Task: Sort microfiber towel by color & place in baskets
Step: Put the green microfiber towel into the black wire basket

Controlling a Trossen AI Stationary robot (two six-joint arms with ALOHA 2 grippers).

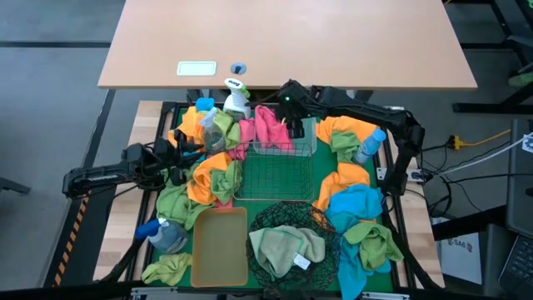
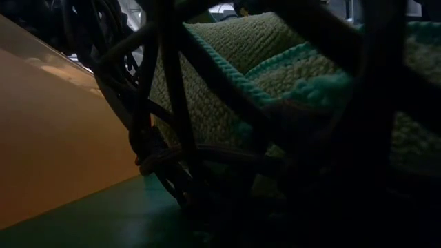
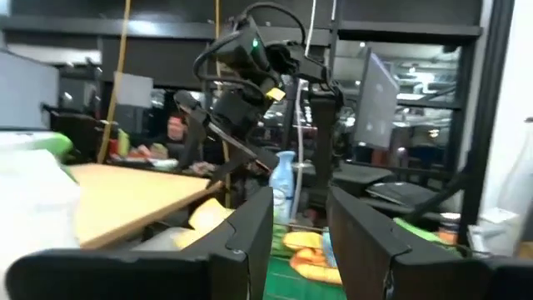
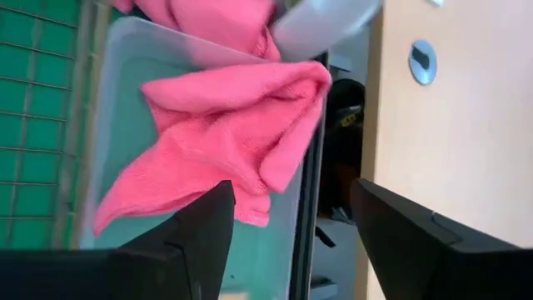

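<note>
The pink towel (image 4: 229,137) lies draped over the rim of the clear basket (image 4: 125,100) at the far middle of the table, directly below the right gripper (image 1: 293,123), whose jaws stand part open and empty above it. The towel's long axis runs roughly along the basket's edge, one corner hanging inward. The right arm is clearly the nearer one; the left gripper (image 1: 179,154) hovers over the orange and green towels (image 1: 208,179) on the left, jaws part open, holding nothing visible. A spray bottle (image 1: 236,98) crowds the basket's corner, close enough to snag. The round black basket (image 1: 291,237) already holds a green towel.
</note>
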